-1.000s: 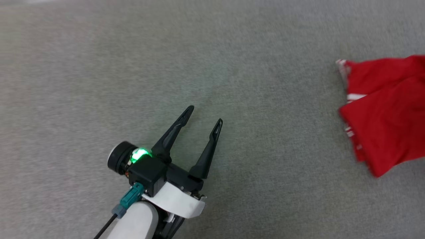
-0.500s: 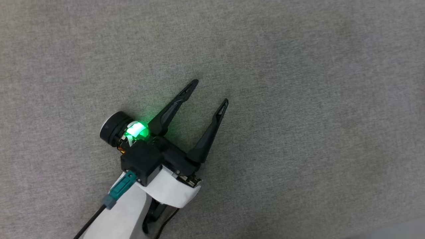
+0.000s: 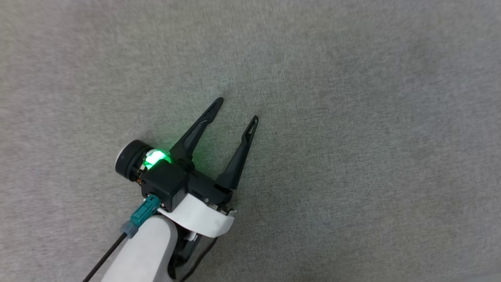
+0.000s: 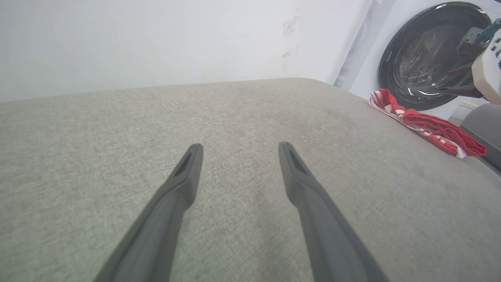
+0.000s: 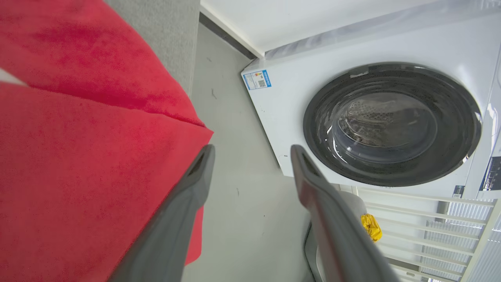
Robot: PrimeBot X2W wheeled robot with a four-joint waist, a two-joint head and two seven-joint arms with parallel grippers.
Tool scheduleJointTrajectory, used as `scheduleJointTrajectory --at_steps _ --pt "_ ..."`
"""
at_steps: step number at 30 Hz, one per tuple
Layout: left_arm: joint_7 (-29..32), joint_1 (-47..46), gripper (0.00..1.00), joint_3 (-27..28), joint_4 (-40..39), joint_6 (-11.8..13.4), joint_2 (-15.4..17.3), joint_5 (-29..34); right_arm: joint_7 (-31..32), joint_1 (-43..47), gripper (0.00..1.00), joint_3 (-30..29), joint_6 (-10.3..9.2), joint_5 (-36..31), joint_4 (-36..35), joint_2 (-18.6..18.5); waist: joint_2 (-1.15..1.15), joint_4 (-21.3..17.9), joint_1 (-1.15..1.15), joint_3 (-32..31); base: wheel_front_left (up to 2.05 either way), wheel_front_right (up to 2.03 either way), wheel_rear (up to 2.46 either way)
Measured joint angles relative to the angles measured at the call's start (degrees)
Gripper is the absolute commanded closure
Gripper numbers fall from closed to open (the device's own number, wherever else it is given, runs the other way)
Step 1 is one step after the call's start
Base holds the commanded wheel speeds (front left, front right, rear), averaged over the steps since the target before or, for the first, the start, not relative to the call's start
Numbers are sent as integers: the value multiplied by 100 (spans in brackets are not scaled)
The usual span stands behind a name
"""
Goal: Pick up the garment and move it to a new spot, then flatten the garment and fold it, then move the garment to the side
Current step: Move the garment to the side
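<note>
A grey surface (image 3: 352, 117) with a fine woven, felt-like cover is stretching out under the robot. Its far edge is curving down softly in front of a plain white wall (image 4: 156, 39).

The left jaws are hovering low over the near left part of this cloth. Their two long, dark, tapering fingers (image 3: 197, 129) are spreading into a wide V, and nothing is sitting between them. A green light (image 3: 154, 156) is glowing on the black wrist block, and a teal connector (image 3: 143, 215) is plugging in beside the smooth white forearm (image 3: 145, 250).

The garment (image 4: 426, 125) is lying as a flat folded bundle at the far right edge of the surface, well apart from the left jaws. It is showing soft red cloth with red-and-white striped trim along one side.

The right jaws are hanging at that right edge, and their matt grey fingers (image 5: 184, 211) are also standing wide apart and gripping nothing. The garment is lying just to their left. One finger is crossing its corner in the right wrist view, but I cannot tell whether the two are touching.

Beyond, a white washing machine (image 5: 297, 98) with a round, dark, glossy door (image 5: 391, 125) is standing on a pale floor (image 5: 235, 156).
</note>
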Motion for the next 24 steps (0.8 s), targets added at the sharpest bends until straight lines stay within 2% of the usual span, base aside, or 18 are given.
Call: scheduleJointTrajectory --at_steps 5,12,17,24 --pt "10 358 0 337 14 0 -219 -118 -349 -187 0 97 -1 -25 -434 346 0 70 0 -499 0 0 0" --pt "14 970 0 1120 98 10 -453 21 -924 -240 0 249 -1 154 -1189 1328 0 214 -1 -1319 0 0 0" --pt "14 1318 0 1724 82 119 -593 135 -1321 313 0 167 -2 403 -1659 2216 0 394 -1 -1864 0 0 0" --pt "14 1794 0 2327 111 112 -645 180 -1896 1293 0 47 -2 786 -2148 3353 0 606 -1 -2532 0 0 0"
